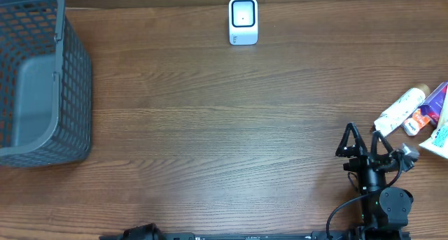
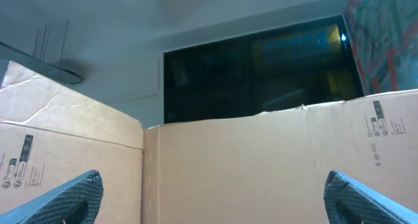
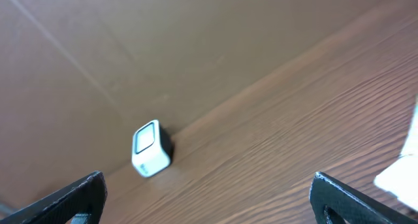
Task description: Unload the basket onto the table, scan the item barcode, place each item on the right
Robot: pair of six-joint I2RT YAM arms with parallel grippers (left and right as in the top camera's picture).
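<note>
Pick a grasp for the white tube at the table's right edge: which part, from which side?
Take the white tube from above at its lower-left half in the overhead view, jaws across its narrow width. It lies flat and diagonal, cap up-right; that half sticks out clear of the red pack beside the cap end. The open right gripper is nearest, so probably use that arm.

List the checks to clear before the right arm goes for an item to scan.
1. Right hand open, nothing in it: ok.
2. Left hand open, nothing in it: ok.
3. Scanner standing at the far edge, window unblocked: ok.
4. White tube is the item nearest the right hand: ok.
5. Barcode on the tube located: cannot tell.
</note>
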